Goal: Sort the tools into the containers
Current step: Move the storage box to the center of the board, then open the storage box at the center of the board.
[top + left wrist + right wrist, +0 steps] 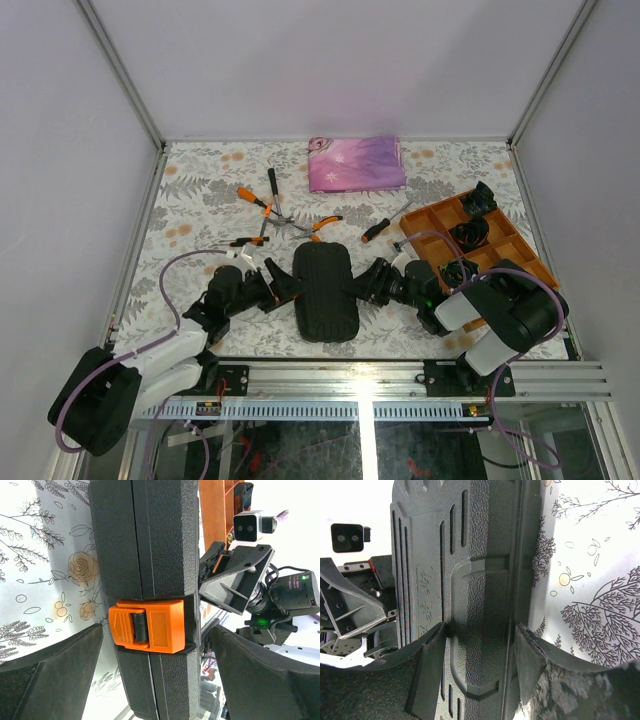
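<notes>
My left gripper (278, 285) is down at the left edge of the case (323, 295), which is shut and held up off the flowered table (200, 180), near my bases and about midway between my two arms. From the left wrist, my fingers (50, 675) stand one to each side of the case's edge, where the orange latch (147, 625) sits closed across the seam. A strip of table shows between each finger and the black plastic, so this hand is released and grips nothing.

Behind the case, further from me, the tools lie loose on the table. Orange-handled pliers (252, 197) are furthest left, with another orange-and-black tool (245, 242) nearer me; I cannot tell what kind it is. Just right of them is a slim black-handled tool (271, 185). Then come a second pair of pliers (322, 224) and a screwdriver (375, 229). None of them is in the case. A pink-purple cloth (357, 163) lies folded at the far edge.

My right gripper (362, 283) is at the case's right edge. From the right wrist, both its fingers (427, 670) press against the case, one on the ribbed face and one on the face toward the table: it grasps the case.

Furthest right is an orange tray (520, 250) with black coiled bundles (470, 235) in its compartments.
</notes>
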`<state>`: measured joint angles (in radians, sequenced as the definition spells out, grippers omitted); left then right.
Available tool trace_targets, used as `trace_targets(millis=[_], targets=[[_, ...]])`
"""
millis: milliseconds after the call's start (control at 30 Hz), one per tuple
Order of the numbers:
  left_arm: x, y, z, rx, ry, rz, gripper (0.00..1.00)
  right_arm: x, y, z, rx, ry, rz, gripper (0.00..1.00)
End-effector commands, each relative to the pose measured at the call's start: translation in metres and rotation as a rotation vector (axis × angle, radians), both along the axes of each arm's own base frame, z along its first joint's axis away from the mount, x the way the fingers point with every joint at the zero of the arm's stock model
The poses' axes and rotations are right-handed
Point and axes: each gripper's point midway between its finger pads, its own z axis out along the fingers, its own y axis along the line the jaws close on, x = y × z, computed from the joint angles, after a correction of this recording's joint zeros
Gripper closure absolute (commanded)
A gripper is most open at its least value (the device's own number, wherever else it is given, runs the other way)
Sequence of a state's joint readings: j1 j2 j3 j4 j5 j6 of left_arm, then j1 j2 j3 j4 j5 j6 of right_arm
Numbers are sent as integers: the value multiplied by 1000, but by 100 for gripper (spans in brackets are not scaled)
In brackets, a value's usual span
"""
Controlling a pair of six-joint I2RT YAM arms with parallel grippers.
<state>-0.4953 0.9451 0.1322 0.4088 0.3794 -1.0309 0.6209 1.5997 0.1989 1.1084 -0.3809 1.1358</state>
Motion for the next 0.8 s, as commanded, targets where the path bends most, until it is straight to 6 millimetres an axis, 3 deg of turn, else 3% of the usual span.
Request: trace_targets(millis=[0,400,767], targets=[[8,-6,17,-35,-79,-22,15,-34,-30,-67,-207,208,-2,61],[9,-4,12,-1,-67,-21,37,-36,-31,-74,-217,235,-4,67],[5,14,-19,241,51,-37,51,-32,-36,-79,-272,229,-12,70]])
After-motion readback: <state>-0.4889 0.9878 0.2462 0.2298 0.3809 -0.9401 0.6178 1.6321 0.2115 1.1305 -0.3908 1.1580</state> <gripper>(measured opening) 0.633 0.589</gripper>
